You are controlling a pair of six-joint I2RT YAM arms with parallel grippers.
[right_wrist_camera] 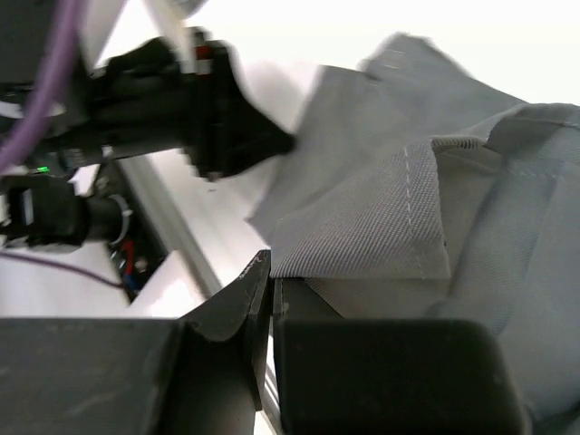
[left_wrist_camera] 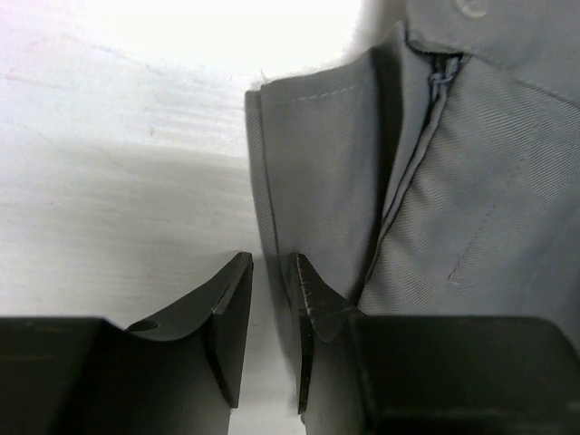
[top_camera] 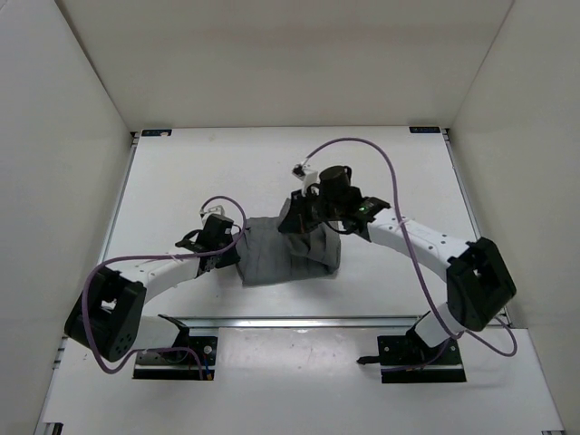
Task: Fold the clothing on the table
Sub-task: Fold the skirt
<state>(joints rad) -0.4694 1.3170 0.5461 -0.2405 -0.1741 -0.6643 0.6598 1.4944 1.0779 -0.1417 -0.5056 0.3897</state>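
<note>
The grey clothing lies bunched in the middle of the white table. My right gripper hovers over its far part, shut on a hemmed edge of the clothing at the fingertips, and a flap hangs lifted from it. My left gripper sits low at the garment's left edge. In the left wrist view its jaws stand a little apart with the clothing's hemmed left edge and a strip of bare table between them, and the zip seam lies beyond the right finger.
White walls close in the table on the left, right and back. A metal rail runs along the near edge. Purple cables loop above both arms. The left arm's wrist shows in the right wrist view.
</note>
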